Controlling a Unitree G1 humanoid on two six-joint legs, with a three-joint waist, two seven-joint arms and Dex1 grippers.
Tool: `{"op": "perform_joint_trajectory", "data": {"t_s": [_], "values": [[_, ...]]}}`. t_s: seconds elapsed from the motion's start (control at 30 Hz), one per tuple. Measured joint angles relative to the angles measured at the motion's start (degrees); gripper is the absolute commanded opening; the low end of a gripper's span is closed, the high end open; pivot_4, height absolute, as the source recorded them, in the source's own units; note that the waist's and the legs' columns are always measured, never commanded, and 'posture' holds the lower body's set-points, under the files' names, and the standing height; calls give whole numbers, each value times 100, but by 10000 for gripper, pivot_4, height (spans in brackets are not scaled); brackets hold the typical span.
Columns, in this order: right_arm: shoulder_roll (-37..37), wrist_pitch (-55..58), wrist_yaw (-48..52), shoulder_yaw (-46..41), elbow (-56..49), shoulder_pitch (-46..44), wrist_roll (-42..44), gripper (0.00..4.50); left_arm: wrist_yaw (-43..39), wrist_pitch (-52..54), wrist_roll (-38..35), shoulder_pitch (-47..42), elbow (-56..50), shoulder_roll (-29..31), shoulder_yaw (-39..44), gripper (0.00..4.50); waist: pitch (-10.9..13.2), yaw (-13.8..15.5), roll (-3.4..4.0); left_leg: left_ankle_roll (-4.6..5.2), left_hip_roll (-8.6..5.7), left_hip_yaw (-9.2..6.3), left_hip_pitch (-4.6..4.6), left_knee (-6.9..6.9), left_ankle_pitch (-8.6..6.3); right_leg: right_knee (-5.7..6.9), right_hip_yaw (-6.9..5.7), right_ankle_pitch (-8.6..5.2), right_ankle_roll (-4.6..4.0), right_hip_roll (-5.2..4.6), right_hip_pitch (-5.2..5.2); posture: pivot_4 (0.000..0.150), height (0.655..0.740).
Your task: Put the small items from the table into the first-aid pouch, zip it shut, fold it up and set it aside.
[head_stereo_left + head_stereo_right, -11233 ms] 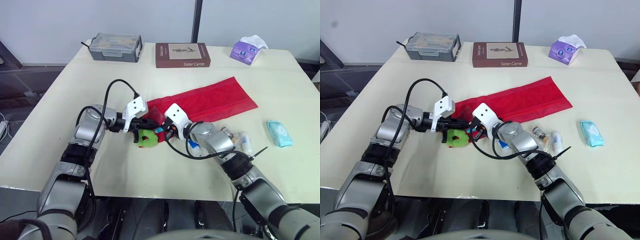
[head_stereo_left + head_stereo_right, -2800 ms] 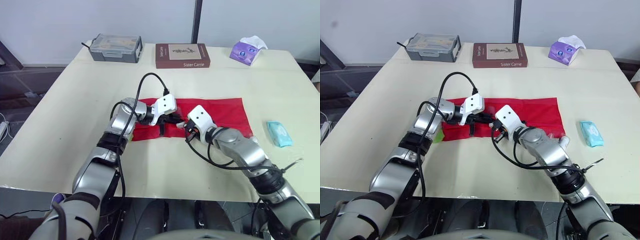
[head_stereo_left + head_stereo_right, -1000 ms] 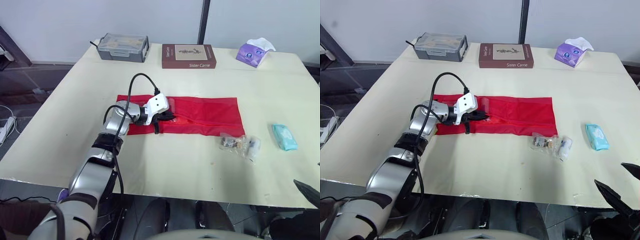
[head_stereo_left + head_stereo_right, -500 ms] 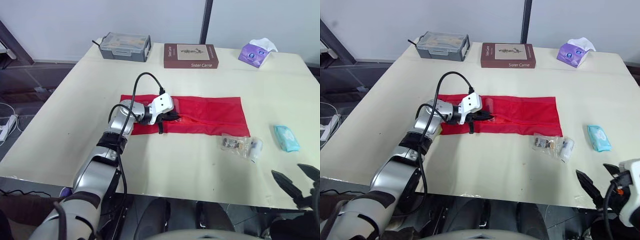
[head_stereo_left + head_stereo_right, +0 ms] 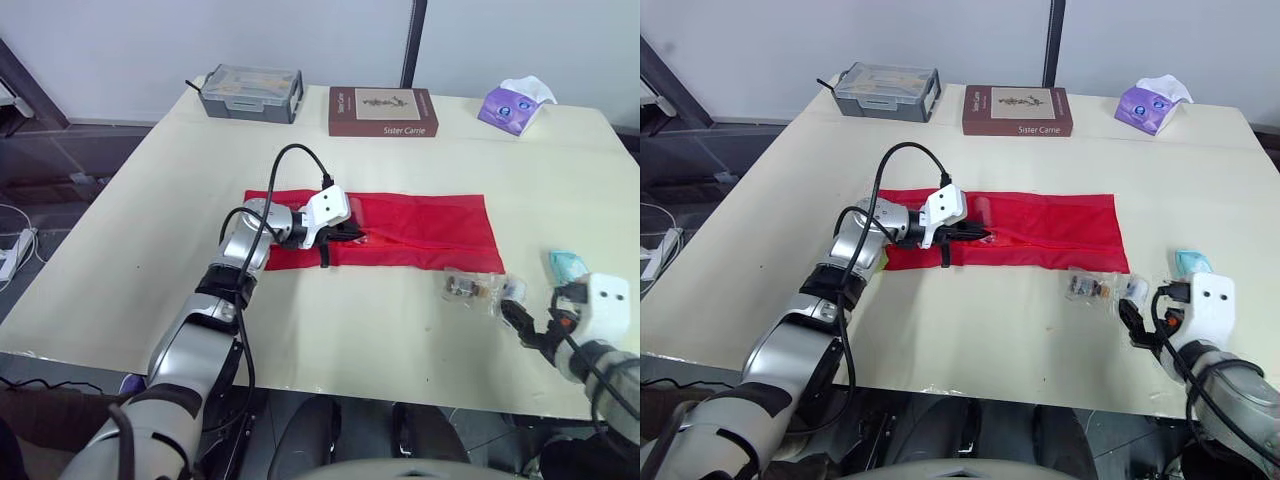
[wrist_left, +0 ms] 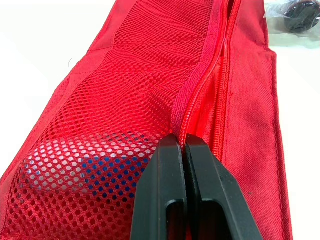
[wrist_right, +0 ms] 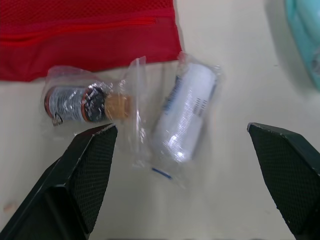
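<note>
The cream worktop (image 5: 150, 200) is smooth and matte. On it the first-aid pouch (image 5: 420, 230) lies flat: a long red fabric rectangle with a mesh face and a zip running lengthwise. Beyond the pouch's left end sits a grey hard plastic case (image 5: 245, 93) with a clear lid.

The left gripper (image 6: 184, 141) lies on the left part of the pouch. Its two black fingers are pressed tight together, pinching the raised fabric edge along the zip. Just beside them a blue item (image 6: 95, 167) shows through the mesh, inside the pouch. A dark red hardback book (image 5: 381, 111) lies flat beyond the pouch's middle.

Just off the pouch's right near corner are two crinkled clear plastic packets, touching each other. One holds a small dark cylinder with a tan end (image 7: 87, 102), the other a white roll (image 7: 187, 107).

The right gripper (image 7: 180, 129) hangs over these packets with its fingers spread wide, holding nothing. Right of the pouch lies a soft teal pack (image 5: 565, 265). Well beyond the pouch's right end stands a purple tissue pack (image 5: 516, 104) with white tissue sticking out.
</note>
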Motion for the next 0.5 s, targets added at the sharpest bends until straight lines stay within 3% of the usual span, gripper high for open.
{"op": "perform_joint_trajectory", "data": {"t_s": [0.17,0.3,0.47,0.5], "values": [[42,7,-382,290,280,-201,-88,44468,23,31,0,16,-39,-1,1,0,-1,-5,0,0,0,-1,0,0,0,2,1,0,0,3,0,1500,7400],[135,14,-401,559,418,-385,-186,28961,45,59,0,55,-51,-22,-3,0,-1,-11,1,1,2,0,2,0,0,5,2,0,0,7,0,1500,7400],[207,12,-397,648,482,-484,-376,3630,57,63,0,58,-53,-41,-3,0,-2,-8,2,1,2,1,2,1,0,5,4,0,1,7,0,1500,7400],[202,9,-379,639,453,-476,-391,1245,59,63,0,58,-53,-43,-4,0,-2,-9,1,1,2,1,2,1,0,5,4,0,1,7,0,1500,7400]]}}
